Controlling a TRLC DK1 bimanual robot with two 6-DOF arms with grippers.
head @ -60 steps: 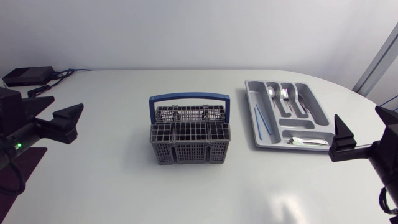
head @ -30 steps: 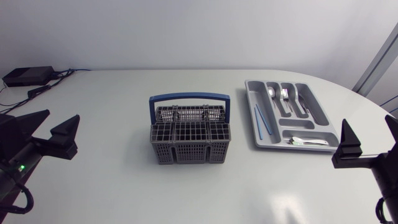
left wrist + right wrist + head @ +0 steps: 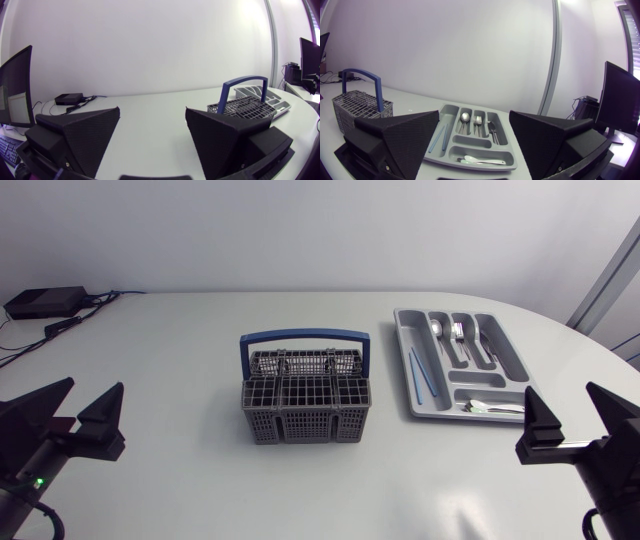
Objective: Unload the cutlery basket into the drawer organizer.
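Well clear of the cutlery basket (image 3: 305, 408), left end effector (image 3: 97, 383) and right end effector (image 3: 558, 390) are held wide open, empty; its handle (image 3: 304, 336) could be snagged, toppling it.

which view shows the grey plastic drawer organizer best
The head view: it looks down into the grey plastic drawer organizer, showing every compartment. The right wrist view has it nearer, at a low slant. The left wrist view catches only a far strip beyond the grey mesh cutlery basket.
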